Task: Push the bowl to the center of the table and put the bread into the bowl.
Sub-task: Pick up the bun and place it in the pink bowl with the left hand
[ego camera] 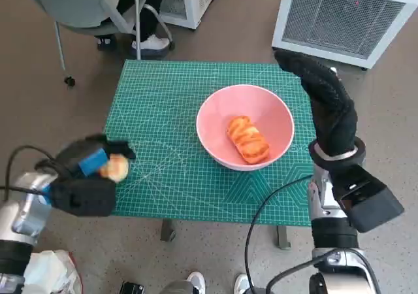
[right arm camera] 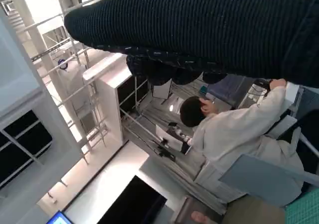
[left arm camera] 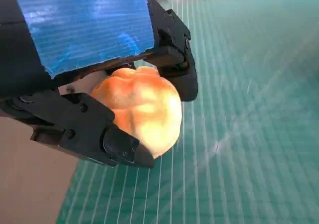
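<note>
The bench (ego camera: 163, 176) has the pink bowl (ego camera: 215, 111) sitting right of its middle with one bread (ego camera: 248, 139) already in it. The right hand (ego camera: 324, 101) hangs released above the right edge. The left hand (ego camera: 88, 176) grips a bread roll (ego camera: 117, 168) at the left edge. It's a shallow pinch, so it might slip out mid-carry. Can't make out the right fingers.

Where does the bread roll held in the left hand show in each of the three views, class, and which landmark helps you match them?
Head view: the roll sits low on the left, in the left hand, at the green mat's near-left edge.
Left wrist view: the roll fills the centre, between black fingers.
Right wrist view: not in it.
Shared landmark: the mat, in the head and left wrist views.
</note>
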